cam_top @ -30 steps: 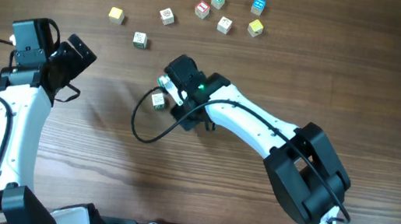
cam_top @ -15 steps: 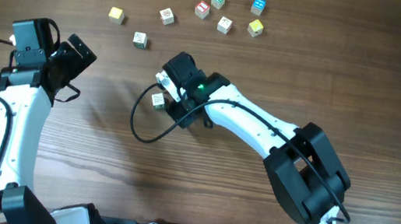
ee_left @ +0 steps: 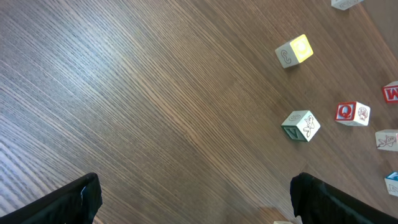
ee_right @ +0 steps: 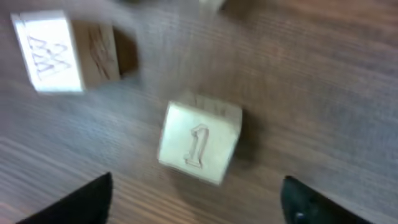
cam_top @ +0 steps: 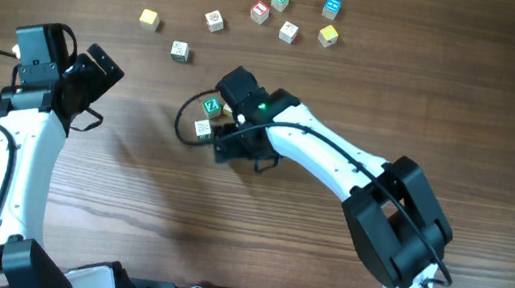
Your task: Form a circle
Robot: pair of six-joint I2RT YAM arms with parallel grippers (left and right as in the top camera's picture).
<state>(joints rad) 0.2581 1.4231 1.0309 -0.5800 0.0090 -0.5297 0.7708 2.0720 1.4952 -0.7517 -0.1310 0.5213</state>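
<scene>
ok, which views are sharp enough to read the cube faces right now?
Right wrist: motion-blurred; the cube marked 1 is still readable, the cube at upper left is smeared. Left wrist: sharp, crisp wood grain, the red Q cube legible. Overhead: even light, in focus, but the scattered cubes are too small to read.

Table [cam_top: 129,197] matt brown grained wood, circle cubes [cam_top: 202,128] pale smooth wood, arm shells [cam_top: 326,159] glossy white plastic.

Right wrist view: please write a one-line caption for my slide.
A pale cube marked 1 lies free just ahead of the open right gripper; a second pale cube sits apart, upper left.
</scene>
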